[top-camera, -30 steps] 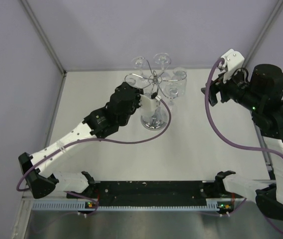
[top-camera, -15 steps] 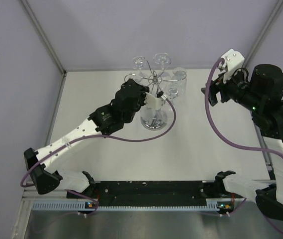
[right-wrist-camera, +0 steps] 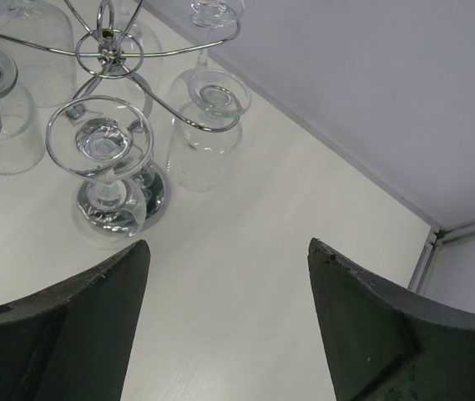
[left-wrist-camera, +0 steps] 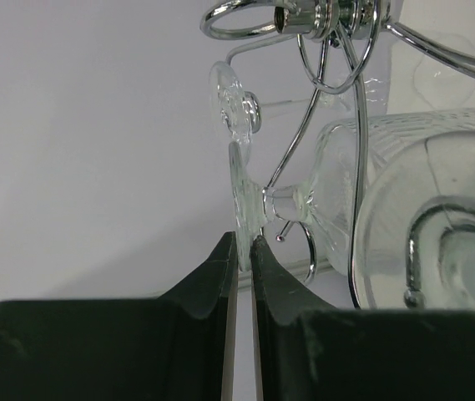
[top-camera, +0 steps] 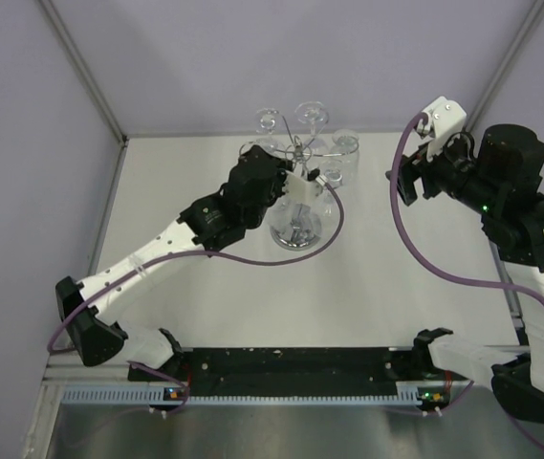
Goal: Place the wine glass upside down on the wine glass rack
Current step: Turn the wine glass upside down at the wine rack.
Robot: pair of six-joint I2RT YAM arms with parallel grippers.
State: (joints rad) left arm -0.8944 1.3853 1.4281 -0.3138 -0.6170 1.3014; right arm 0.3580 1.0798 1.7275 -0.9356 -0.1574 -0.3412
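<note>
Step in hand, as I judge: hanging glass on rack.
- Your left gripper (left-wrist-camera: 243,248) was almost closed, pinching edge of foot (left-wrist-camera: 239,188) of glass (left-wrist-camera: 387,192).
- Glass was at rack (left-wrist-camera: 330,18), just under hub, foot beside curled arms (left-wrist-camera: 304,242). Seated or not, I could not tell.
- Glass looked clear, with short stem and fine line pattern on bowl.
- Next move probably called for sliding foot fully into arm, then slow release.
- Your right gripper (right-wrist-camera: 227,251) was wide open, empty, well apart at right.

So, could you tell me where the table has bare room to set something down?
Bare table lies between the wine glass rack and the near black strip, and right of the rack. Crowded at the back, where hanging glasses and the left gripper cluster.
</note>
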